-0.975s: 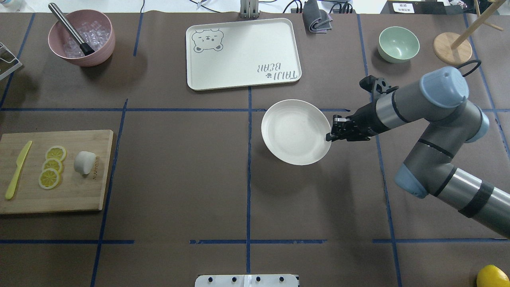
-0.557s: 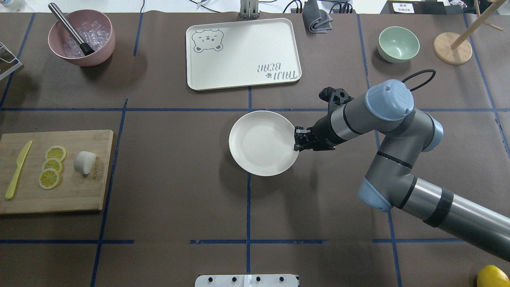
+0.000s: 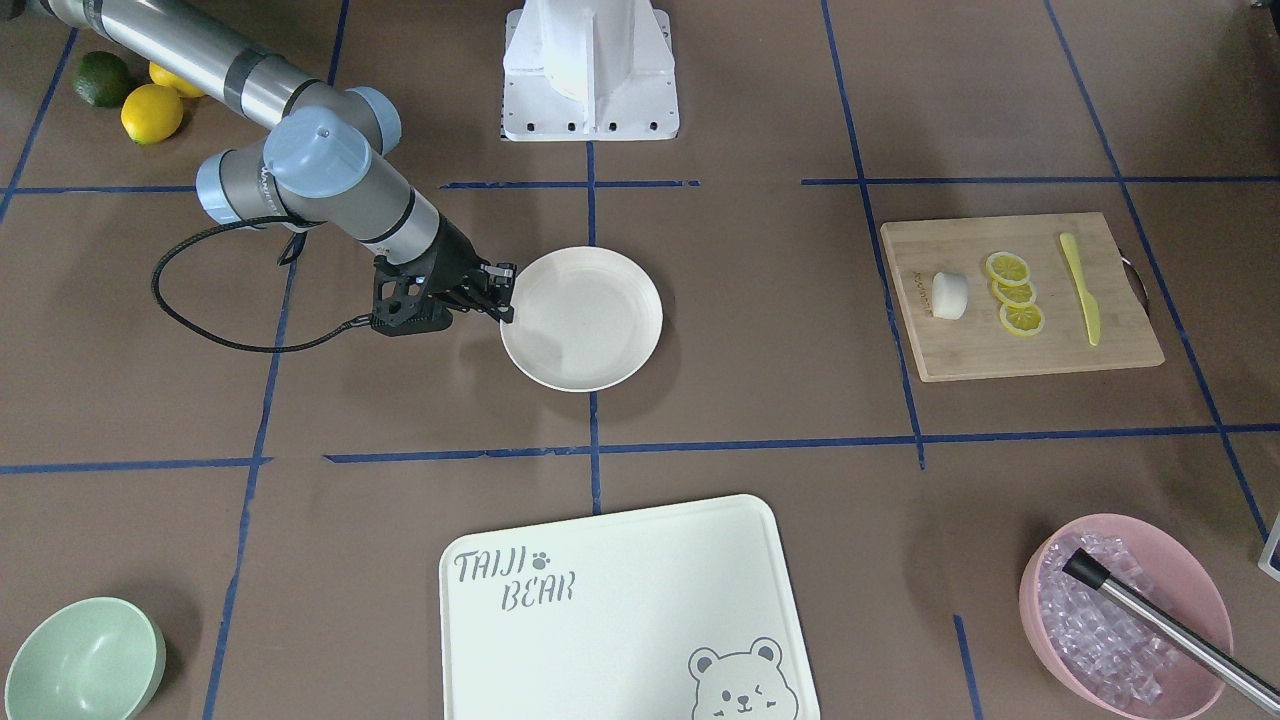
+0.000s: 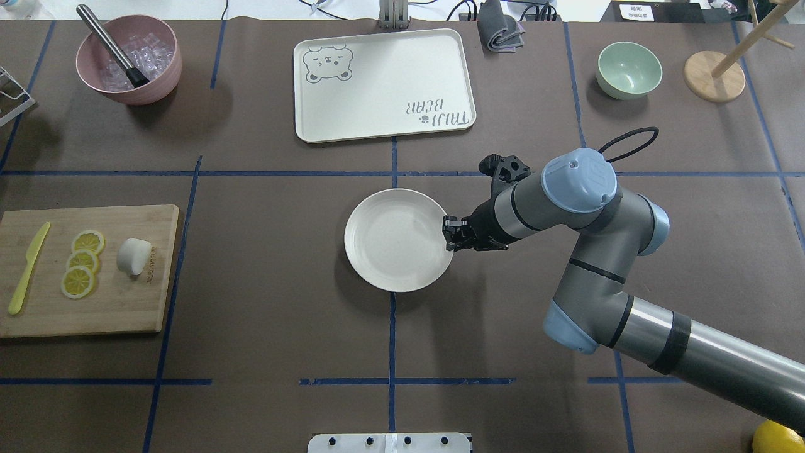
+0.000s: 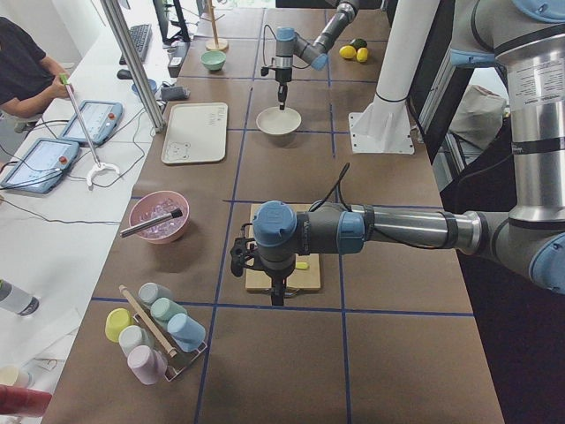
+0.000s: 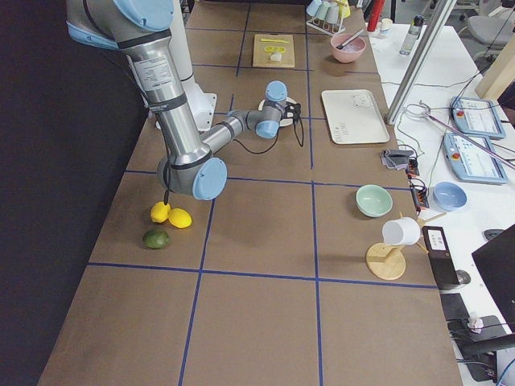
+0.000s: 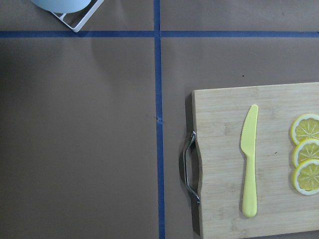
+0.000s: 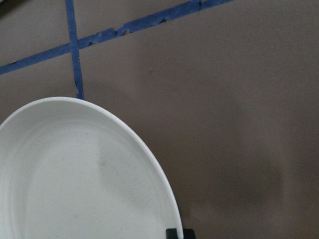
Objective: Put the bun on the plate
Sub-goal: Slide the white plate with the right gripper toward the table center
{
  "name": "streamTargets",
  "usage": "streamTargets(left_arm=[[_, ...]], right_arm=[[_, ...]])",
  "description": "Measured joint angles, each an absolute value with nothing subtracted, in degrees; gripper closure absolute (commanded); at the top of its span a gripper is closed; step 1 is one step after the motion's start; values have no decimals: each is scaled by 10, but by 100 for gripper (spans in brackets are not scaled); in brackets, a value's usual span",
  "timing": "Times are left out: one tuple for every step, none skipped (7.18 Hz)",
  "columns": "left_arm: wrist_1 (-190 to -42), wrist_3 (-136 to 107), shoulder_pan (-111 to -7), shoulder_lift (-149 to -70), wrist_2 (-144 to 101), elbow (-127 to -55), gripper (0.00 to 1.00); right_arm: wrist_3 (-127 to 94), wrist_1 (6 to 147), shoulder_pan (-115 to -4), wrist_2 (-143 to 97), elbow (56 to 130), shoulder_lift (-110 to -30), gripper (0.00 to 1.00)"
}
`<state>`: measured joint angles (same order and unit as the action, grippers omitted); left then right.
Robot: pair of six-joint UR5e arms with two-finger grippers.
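Carrying the plate [image 4: 390, 242] by its rim, my right gripper [image 4: 448, 234] has brought it left and closer to my base than a second ago. Back then it was right of the middle tape line and overlapped the cross line. Now it is over the middle line, just below the cross line. My right arm has folded inward with it. Nothing else on the table has shifted.

My right fingers are pinched on the plate's edge, on the side facing that arm. In the right wrist view only a dark fingertip [image 8: 174, 233] shows against the rim. My left gripper [image 5: 276, 296] hangs over the near end of the board, and I cannot tell whether it is spread or pressed together.

The pink bowl [image 4: 157, 85] at the far left holds ice [image 4: 144, 50] and a metal rod [image 4: 110, 43] that leans out over its rim. The green bowl [image 4: 629, 69] stands at the far right, and the bear-printed tray [image 4: 383, 82] lies between the two, beyond the plate. In the left side view a wire rack [image 5: 181, 364] holds pastel cups [image 5: 154, 322] on their sides.

The bun [image 4: 133, 256] is a small, plain white lump, rounded and a little oblong, with a matte surface. It rests on the board [image 4: 94, 314] at my left, just beside three lemon slices [image 4: 82, 263], with a yellow knife [image 4: 28, 267] beyond them. It is well apart from the plate and not yet on it.
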<state>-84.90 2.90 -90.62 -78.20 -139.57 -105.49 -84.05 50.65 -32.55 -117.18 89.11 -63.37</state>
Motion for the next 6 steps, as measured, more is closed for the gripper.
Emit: streamTargets(left_arm=[[-849, 29, -906, -782, -1396, -1055, 0], [-849, 29, -906, -782, -1396, -1055, 0], [-849, 29, -905, -782, -1396, -1055, 0], [-849, 29, -905, -782, -1396, -1056, 0], [-849, 29, -905, -782, -1396, -1056, 0], [-849, 29, -905, -782, -1396, -1056, 0]], right_arm=[[-840, 507, -321, -1167, 891, -634, 95], [-840, 508, -318, -1166, 891, -634, 66], [-839, 508, -316, -1165, 891, -634, 31], [-839, 512, -315, -1165, 891, -633, 1], [-840, 520, -315, -1164, 892, -630, 1], [-840, 525, -315, -1162, 895, -628, 1]])
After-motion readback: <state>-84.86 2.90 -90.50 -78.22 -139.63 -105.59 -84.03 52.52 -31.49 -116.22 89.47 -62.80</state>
